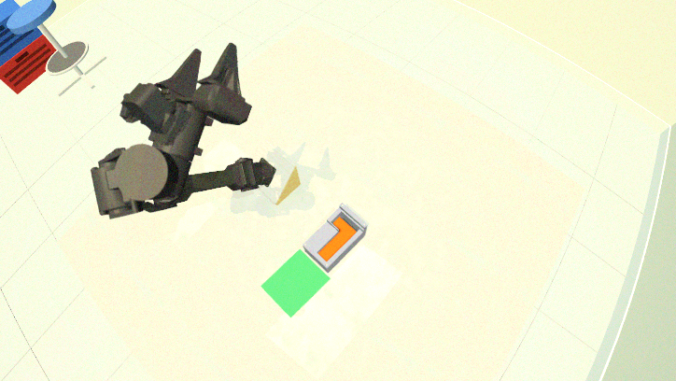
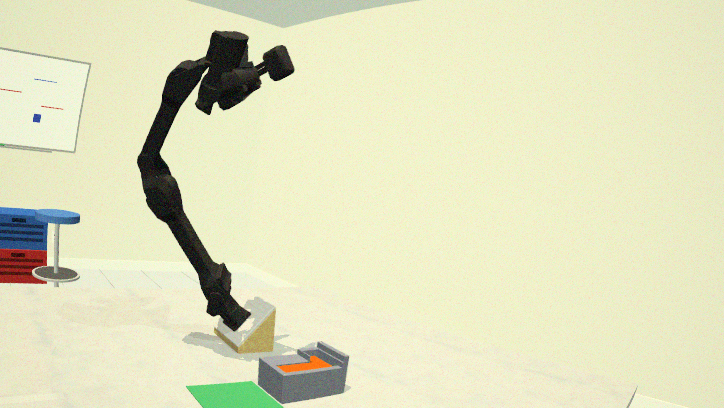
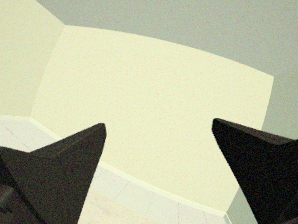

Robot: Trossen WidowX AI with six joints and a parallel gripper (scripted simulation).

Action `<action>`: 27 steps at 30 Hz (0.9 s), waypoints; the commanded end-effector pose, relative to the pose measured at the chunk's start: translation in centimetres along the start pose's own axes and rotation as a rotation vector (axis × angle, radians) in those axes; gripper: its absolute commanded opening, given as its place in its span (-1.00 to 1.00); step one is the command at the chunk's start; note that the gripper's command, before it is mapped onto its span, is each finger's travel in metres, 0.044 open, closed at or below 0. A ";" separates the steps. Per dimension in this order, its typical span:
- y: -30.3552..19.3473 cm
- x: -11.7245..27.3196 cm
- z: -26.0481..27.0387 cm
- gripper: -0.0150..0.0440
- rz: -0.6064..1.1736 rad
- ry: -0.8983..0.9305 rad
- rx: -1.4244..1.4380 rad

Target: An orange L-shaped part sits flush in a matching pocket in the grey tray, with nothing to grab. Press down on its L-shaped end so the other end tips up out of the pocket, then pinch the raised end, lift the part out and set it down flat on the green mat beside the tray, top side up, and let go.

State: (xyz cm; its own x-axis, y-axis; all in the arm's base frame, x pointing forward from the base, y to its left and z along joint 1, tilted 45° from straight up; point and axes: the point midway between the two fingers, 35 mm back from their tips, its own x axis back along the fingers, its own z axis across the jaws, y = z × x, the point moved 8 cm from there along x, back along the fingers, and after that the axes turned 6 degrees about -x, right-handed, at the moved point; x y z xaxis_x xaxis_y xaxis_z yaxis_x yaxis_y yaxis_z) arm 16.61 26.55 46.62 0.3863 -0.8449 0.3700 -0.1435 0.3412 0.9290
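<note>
The orange L-shaped part (image 1: 336, 242) (image 2: 306, 365) lies level in the pocket of the grey tray (image 1: 317, 237) (image 2: 311, 389). Its L-shaped end is beside the tray's raised end wall, and its straight end points towards the green mat (image 1: 295, 284) (image 2: 235, 396). The mat lies flat beside the tray and nothing is on it. My gripper (image 1: 214, 47) (image 3: 160, 127) is open and empty, high up and well away from the tray. In the wrist view only walls, ceiling and floor show between and around the two dark fingers.
A tan wedge (image 1: 290, 185) (image 2: 260, 335) stands at the arm's base, behind the tray in the exterior view. A blue stool (image 1: 31, 16) (image 2: 57, 216) and a red and blue cabinet (image 1: 23, 68) (image 2: 21, 266) are in the background on the left.
</note>
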 end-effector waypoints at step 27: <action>-36.4 -2.5 -8.9 0.12 1.324 -1.613 -1.562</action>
State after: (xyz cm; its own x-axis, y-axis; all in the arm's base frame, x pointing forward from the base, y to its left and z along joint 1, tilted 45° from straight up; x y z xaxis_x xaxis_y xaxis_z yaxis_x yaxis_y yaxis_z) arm 28.83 23.05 16.04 0.0385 0.3125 0.9491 0.9875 0.1337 -0.0840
